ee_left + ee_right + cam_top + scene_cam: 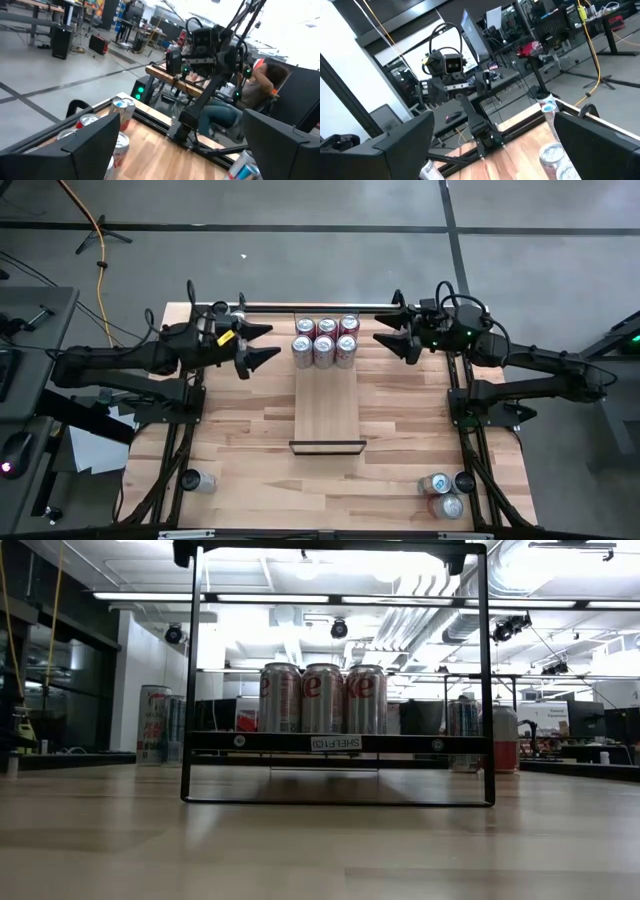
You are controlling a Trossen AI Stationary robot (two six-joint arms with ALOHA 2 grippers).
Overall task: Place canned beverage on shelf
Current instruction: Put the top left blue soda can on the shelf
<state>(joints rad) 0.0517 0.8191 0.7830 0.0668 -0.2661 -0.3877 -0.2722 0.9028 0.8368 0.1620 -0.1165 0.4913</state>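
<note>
From above, the shelf (327, 415) runs its long axis from twelve to six o'clock down the middle of the surface (250, 450), six cans (326, 340) already clustered at its twelve o'clock end; the left end effector (262, 344) hovers at nine o'clock of that cluster, fingers spread and grasping nothing; the right end effector (390, 334) mirrors it at three o'clock, likewise released and empty; loose cans wait off the shelf, a pair (447, 492) at five o'clock below the right arm and a single can (198, 480) at seven o'clock below the left, so I judge the right arm must reach back toward six o'clock, the left toward the loose cans at the far left corner; in the low view the shelved cans (323, 698) stand upright inside a dark frame (338, 675); the left wrist view shows can tops (123, 104) between spread fingers; the right wrist view shows can tops (553, 154) too.
</note>
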